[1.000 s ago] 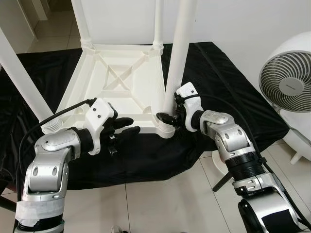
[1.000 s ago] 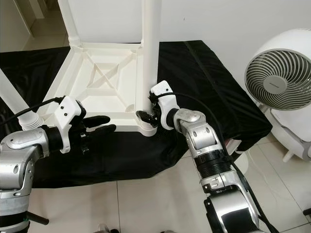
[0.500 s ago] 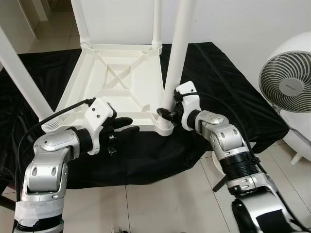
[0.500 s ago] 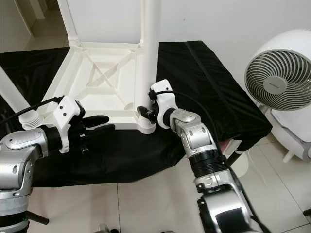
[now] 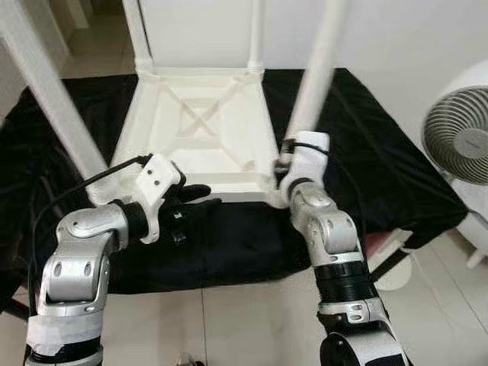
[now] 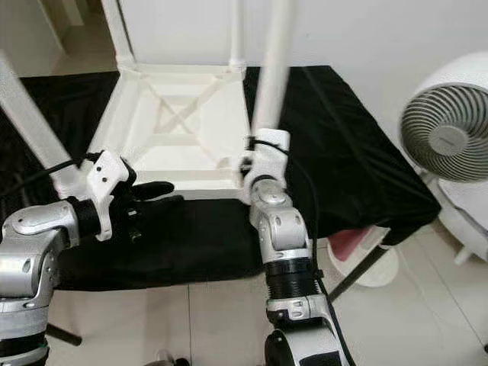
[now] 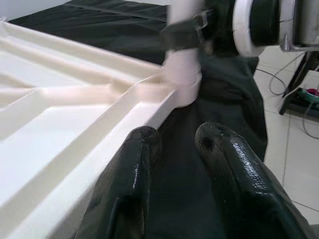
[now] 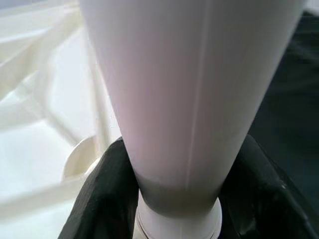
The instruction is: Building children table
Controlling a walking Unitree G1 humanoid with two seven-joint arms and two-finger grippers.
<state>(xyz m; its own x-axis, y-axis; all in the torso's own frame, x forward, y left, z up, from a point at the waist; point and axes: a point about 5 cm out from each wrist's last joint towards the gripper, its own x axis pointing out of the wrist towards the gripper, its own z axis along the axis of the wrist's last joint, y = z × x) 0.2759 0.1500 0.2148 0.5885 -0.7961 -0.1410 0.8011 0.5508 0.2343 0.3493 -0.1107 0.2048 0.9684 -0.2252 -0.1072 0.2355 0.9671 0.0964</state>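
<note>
Right gripper (image 8: 174, 199) clamped on white table leg (image 5: 316, 76) near its base — black fingers (image 8: 107, 194) on both sides. Leg tilted, seated at near right corner of upturned children's table (image 5: 198, 130), which lies on black cloth (image 5: 366, 145). Left gripper (image 5: 194, 198) — fingers slightly apart, empty, just beside table's near rim. Fan (image 5: 457, 145) at right.

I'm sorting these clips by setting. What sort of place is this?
Probably a room in a home: pale tiled floor, plain white wall and a white household fan. An upside-down white plastic table lies on a black cloth.
</note>
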